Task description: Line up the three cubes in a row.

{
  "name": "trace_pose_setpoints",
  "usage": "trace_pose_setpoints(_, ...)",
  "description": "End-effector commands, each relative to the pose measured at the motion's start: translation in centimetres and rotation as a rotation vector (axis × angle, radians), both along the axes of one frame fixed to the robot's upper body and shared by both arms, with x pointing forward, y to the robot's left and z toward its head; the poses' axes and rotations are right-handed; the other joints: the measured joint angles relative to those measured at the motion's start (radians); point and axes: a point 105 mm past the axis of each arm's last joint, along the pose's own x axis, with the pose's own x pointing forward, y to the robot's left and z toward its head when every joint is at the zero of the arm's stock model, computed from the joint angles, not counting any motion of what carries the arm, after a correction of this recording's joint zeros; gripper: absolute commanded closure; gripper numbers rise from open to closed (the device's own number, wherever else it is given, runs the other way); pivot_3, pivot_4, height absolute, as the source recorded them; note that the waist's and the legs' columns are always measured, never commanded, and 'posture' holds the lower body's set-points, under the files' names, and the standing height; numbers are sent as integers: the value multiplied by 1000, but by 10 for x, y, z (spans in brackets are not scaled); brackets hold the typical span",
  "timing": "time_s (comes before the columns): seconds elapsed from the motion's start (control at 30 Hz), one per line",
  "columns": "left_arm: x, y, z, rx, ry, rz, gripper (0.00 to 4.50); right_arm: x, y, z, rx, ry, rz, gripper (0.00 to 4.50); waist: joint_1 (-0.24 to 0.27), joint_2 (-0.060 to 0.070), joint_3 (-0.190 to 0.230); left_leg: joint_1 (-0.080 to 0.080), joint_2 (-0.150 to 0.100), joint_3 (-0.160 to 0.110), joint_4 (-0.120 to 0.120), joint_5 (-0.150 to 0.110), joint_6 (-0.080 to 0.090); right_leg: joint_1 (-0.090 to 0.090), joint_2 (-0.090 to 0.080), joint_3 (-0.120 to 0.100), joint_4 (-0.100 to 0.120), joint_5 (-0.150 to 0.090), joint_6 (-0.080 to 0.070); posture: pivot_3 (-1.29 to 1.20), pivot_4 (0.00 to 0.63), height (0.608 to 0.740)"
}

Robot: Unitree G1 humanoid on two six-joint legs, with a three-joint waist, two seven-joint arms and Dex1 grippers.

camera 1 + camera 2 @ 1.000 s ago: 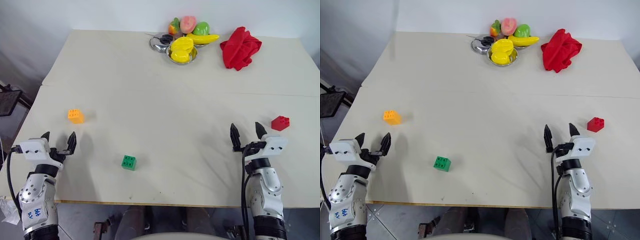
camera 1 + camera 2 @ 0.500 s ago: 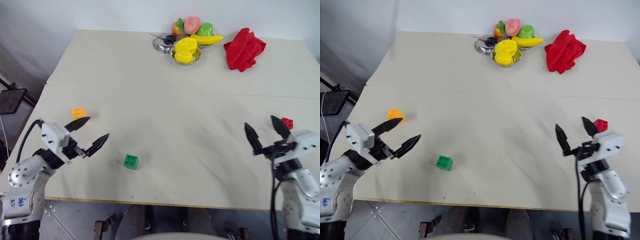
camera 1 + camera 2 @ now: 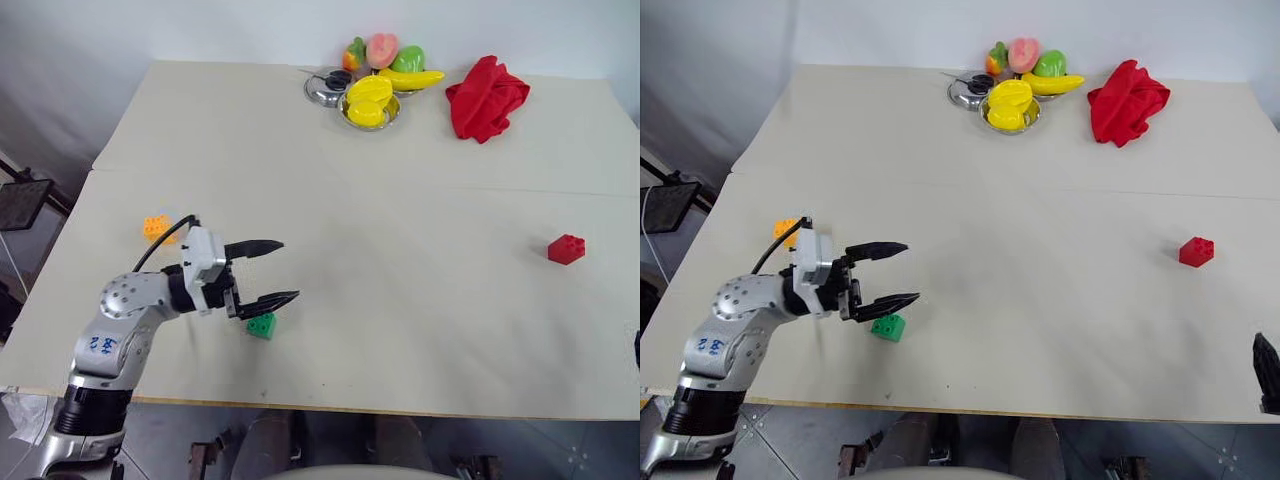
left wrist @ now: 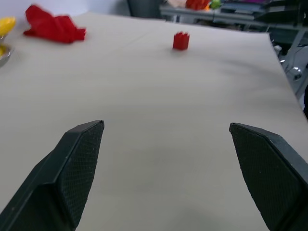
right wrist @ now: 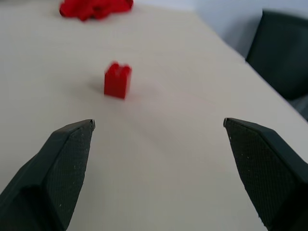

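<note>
1. Cubes lie apart on the table: green cube near the front edge, orange cube to its left, red cube far right.
2. Left gripper hangs just above the green cube, fingers spread wide, holding nothing.
3. Right gripper faces the red cube, wide open, empty.

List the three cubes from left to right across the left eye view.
orange cube → green cube → red cube
</note>
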Motion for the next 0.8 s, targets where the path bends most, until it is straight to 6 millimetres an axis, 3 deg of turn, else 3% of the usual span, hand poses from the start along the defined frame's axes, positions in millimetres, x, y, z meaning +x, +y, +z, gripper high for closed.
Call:
trace_pose_setpoints(0.03,-6,-4,7,-26,-12,10,61,28,8,22,-8,16,37,0,-14,0,0,2,0,1,-1,0,0,1,0,2,0,0,0,0,150,740)
trace_pose_setpoints(0.2,-10,-5,0,-10,-15,36,61,84,21,39,44,78,104,0,-10,0,0,5,2,4,-1,-1,0,0,0,5,1,0,-1,0,150,740)
trace_pose_setpoints(0.4,-3,-7,7,0,-58,68,61,144,3,45,85,212,-50,0,5,0,0,3,1,3,0,0,0,-1,-1,4,1,-1,-2,0,150,740)
trace_pose_setpoints(0.5,-6,-6,7,11,-69,76,61,171,-2,36,67,280,-75,0,5,0,0,1,0,3,0,0,1,-1,-1,3,1,-1,-1,0,150,740)
trace_pose_setpoints(0.7,-7,-3,13,13,-89,106,61,194,-17,24,138,332,-137,0,7,0,0,-2,-1,2,-1,-1,1,-2,-1,-2,-2,0,-1,0,150,740)
trace_pose_setpoints(0.8,-8,1,14,20,-90,115,0,200,-12,18,132,367,-100,624,7,0,0,-4,-1,0,0,0,1,-2,-1,-3,-2,0,0,0,150,740)
